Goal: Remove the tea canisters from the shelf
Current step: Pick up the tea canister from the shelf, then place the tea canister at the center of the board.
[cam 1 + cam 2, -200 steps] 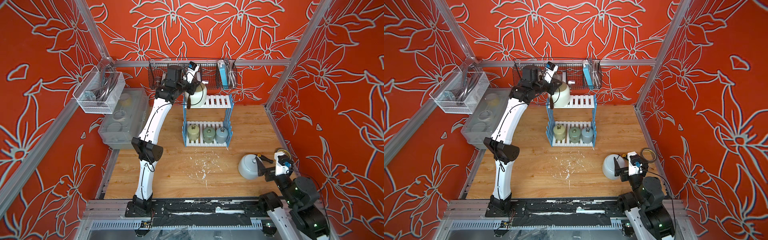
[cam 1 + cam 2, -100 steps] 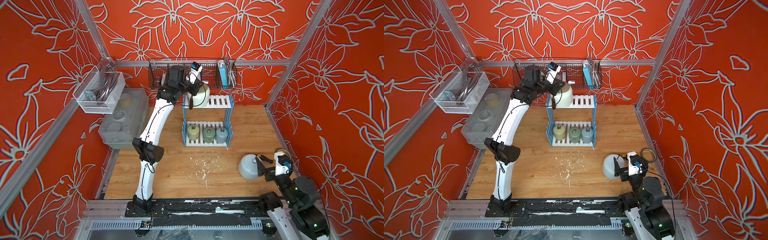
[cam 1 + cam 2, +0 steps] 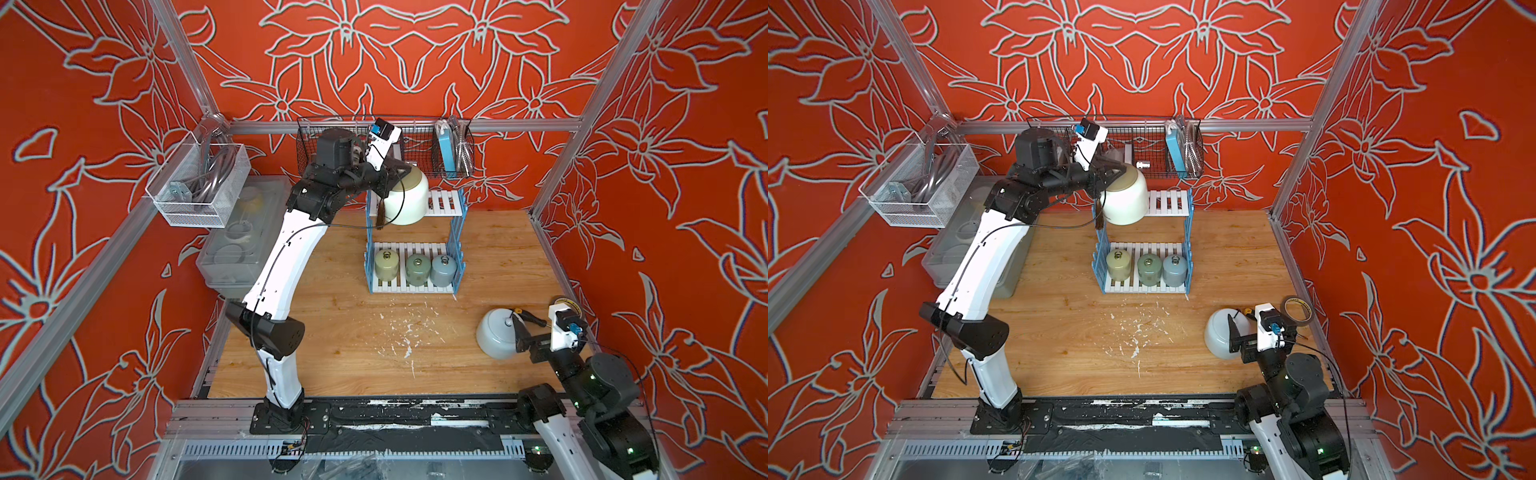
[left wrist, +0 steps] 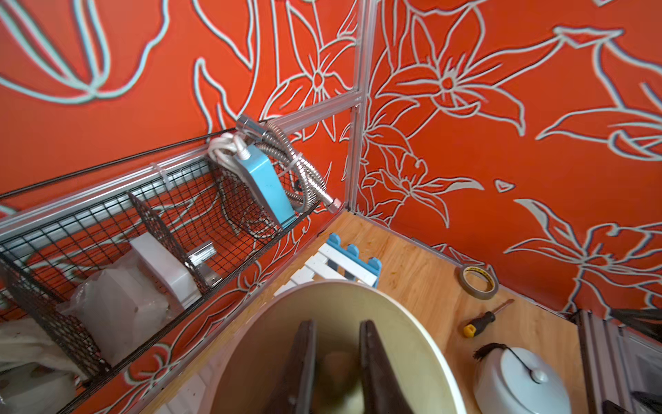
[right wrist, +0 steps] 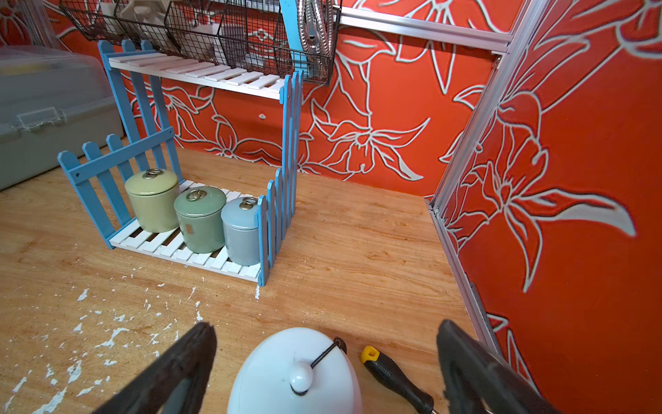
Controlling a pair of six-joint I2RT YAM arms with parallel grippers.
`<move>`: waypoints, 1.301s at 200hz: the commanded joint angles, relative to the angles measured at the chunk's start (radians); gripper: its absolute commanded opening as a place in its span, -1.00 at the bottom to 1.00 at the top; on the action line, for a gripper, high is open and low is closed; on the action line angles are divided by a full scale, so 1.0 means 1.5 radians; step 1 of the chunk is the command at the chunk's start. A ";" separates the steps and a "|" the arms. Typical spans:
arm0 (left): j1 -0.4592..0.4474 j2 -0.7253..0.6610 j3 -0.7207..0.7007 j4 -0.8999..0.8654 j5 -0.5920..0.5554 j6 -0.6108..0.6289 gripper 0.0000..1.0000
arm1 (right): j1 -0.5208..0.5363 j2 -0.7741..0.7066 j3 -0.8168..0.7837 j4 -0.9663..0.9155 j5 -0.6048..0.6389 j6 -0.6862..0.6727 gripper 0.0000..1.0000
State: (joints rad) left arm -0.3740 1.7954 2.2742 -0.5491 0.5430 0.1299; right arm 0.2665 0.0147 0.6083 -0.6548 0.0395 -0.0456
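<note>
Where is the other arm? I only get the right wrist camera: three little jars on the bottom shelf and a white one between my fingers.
Observer: Up at the top tier of the shelf. The left gripper is shut on the lid knob of the cream canister.
Operator: Is that jar standing on the shelf?
Observer: No, it is held tilted above the slats, its dark tassel dangling beside the shelf's blue side.
Operator: Is anything hiding near me?
Observer: A roll of tape lies flat on the table by the right wall.
</note>
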 commanded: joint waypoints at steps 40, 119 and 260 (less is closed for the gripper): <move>-0.028 -0.172 -0.181 0.220 0.088 -0.004 -1.00 | -0.008 -0.005 -0.009 0.010 -0.006 -0.007 0.98; -0.095 -0.265 -0.420 0.278 0.151 0.043 -1.00 | -0.010 -0.005 -0.008 0.008 -0.005 -0.007 0.98; -0.135 -0.250 -0.743 0.555 0.204 0.040 -1.00 | -0.015 -0.005 -0.006 0.007 -0.002 -0.007 0.98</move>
State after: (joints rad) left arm -0.5652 1.4548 1.1893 -0.0135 0.7757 0.2138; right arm 0.2512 0.0147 0.6044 -0.6518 0.0399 -0.0475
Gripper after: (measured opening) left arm 0.173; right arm 0.993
